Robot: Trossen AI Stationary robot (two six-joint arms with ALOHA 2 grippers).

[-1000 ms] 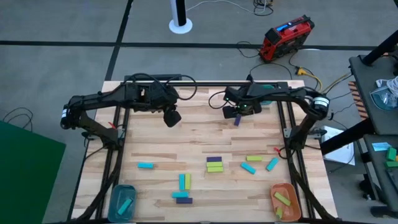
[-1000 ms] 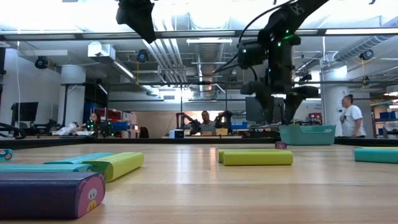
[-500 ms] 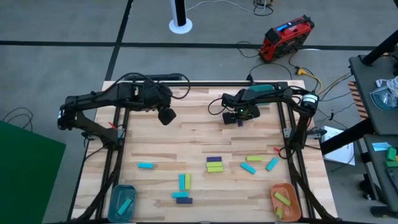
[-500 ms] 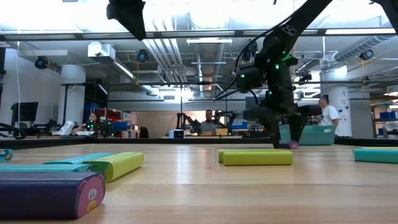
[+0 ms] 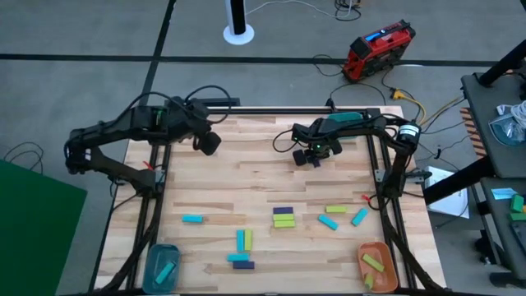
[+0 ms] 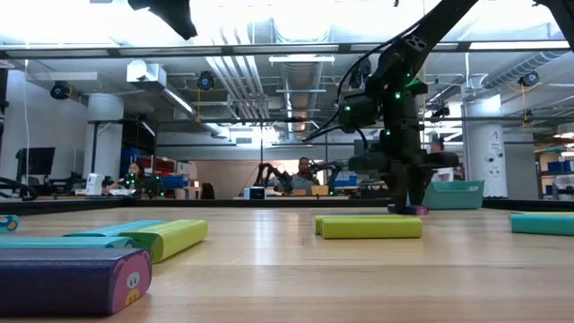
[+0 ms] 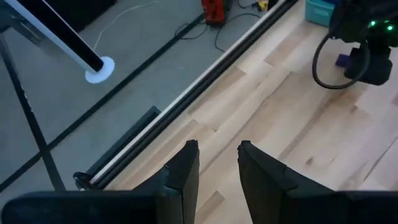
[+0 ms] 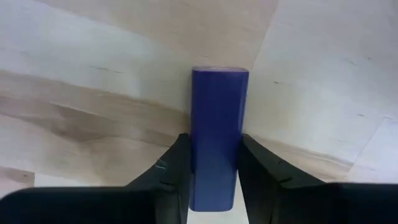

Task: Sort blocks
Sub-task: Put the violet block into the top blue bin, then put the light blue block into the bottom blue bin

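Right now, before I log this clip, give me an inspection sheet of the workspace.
Surface: pale wooden plank table, flat.
Job's things: small cyan, yellow-green and purple rectangular blocks scattered near the front edge; one purple rectangular block in the right end effector; one block in the front teal bowl, two in the orange bowl.
Sorting containers: two teal bowls, orange bowl.
Grippers: right end effector shut on the purple block, low at the table; left end effector open, raised, empty.
Cables: black loops on both arms.
Surroundings: red device on floor; people beyond the table.
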